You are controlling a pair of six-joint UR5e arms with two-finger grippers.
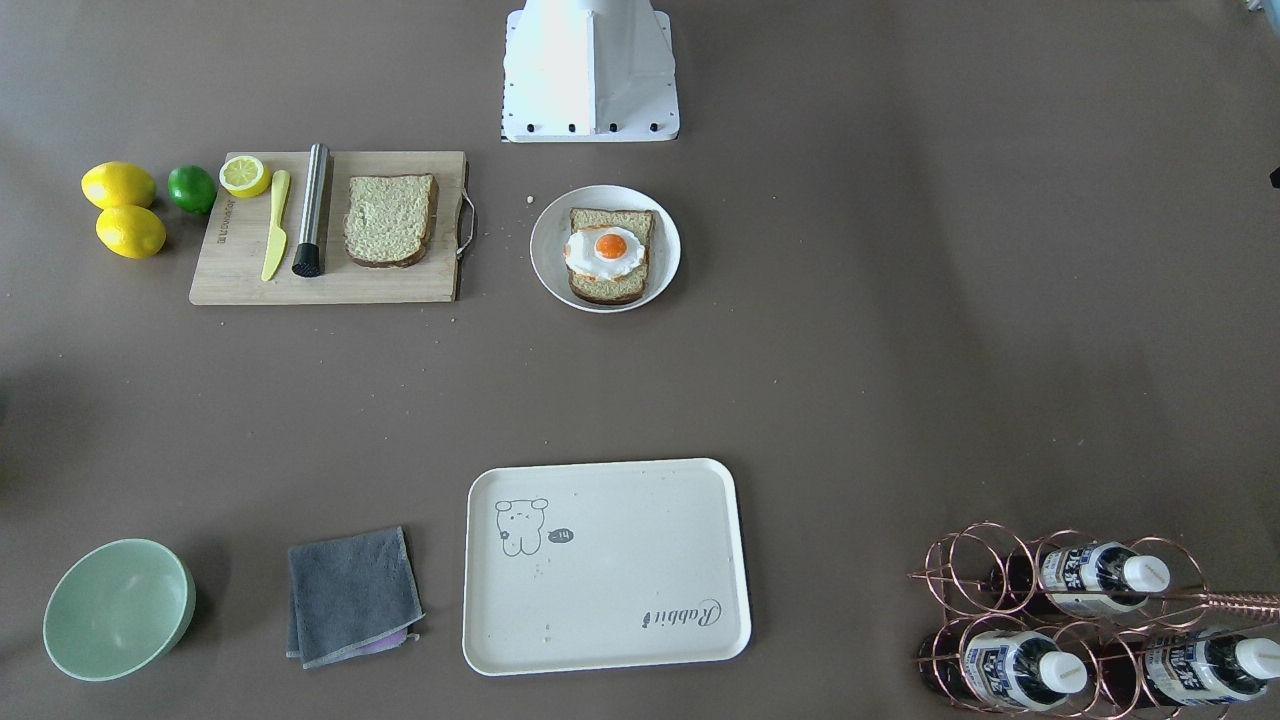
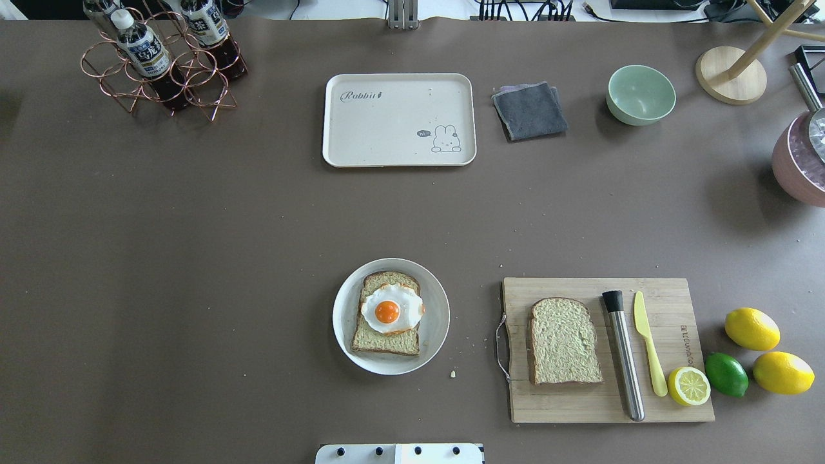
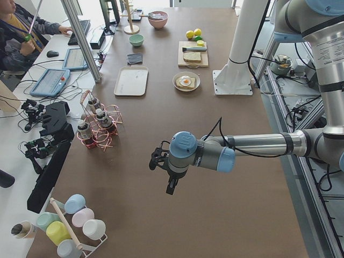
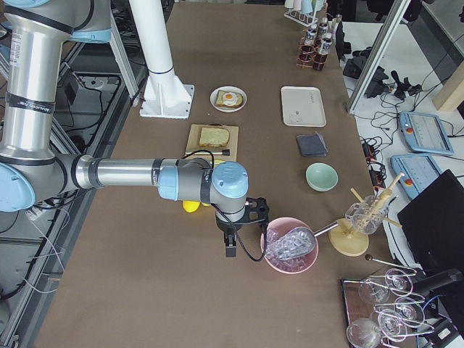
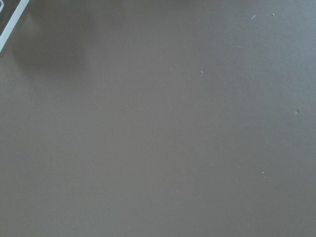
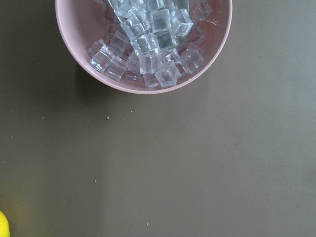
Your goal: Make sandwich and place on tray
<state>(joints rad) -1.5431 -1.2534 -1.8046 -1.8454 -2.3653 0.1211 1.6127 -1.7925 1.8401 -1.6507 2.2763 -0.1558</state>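
White round plate [image 2: 437, 309] closest to the robot's base, bearing one bread slice [image 2: 380, 340] with fried egg [image 2: 390, 309] on top, yolk up. Just to the robot's right of it, wooden cutting board [image 2: 554, 406] with second bread slice [image 2: 565, 341] lying flat, then steel muddler [image 2: 624, 354], yellow knife [image 2: 648, 341] and lemon half [image 2: 688, 386] near the board's corner. Off the board's right edge, lime [image 2: 726, 374] and two whole lemons [image 2: 751, 328] close together. Slices not yet stacked, one on plate, one on board. Well beyond, across brown tabletop [image 2: 193, 258], cream tray [image 2: 387, 122] with small animal drawing, far apart from both slices and egg. To the tray's right, folded grey cloth [image 2: 530, 111], then mint-green bowl [image 2: 640, 94]; to its left, copper wire rack [image 2: 161, 80] with bottles. Out past the table's ends, seen only from the side cameras, left gripper [image 3: 171, 185] hanging above plain tabletop and right gripper [image 4: 230, 249] above the table just beside pink bowl [image 6: 65, 24] of ice cubes [image 6: 148, 39]; cannot tell for either whether jaws stand apart or together.
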